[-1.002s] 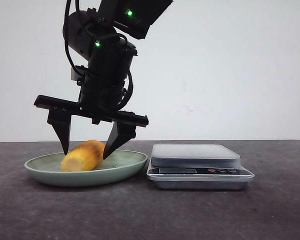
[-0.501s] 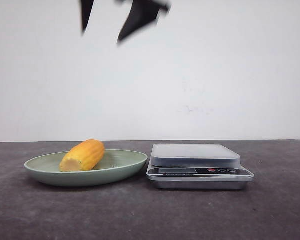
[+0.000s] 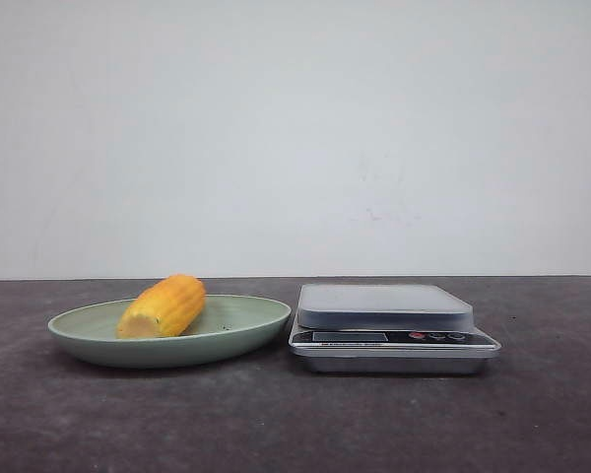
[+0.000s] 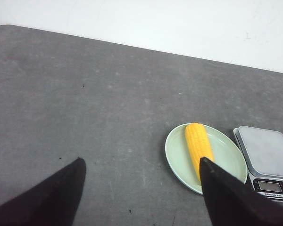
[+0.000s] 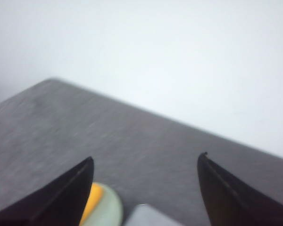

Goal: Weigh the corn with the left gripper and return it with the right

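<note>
The corn [image 3: 164, 306], a stubby yellow-orange cob, lies on its side in a pale green plate [image 3: 261, 317] at the table's left. No arm shows in the front view. From high above, the left wrist view shows the corn [image 4: 197, 143] in the plate [image 4: 226, 157], beyond my left gripper [image 4: 141, 160], which is open and empty. My right gripper [image 5: 146, 157] is also open and empty. Its blurred view catches a bit of the corn [image 5: 95, 197] and plate [image 5: 111, 207] far below.
A silver kitchen scale [image 3: 384, 307] with a bare platform stands just right of the plate, nearly touching it; it also shows as the scale [image 4: 266, 153] in the left wrist view. The dark grey tabletop [image 3: 532, 414] ends at a white wall behind.
One second ago an open gripper straddled the corn in the plate. It rose quickly and has left the front view. The corn stays in the plate.
</note>
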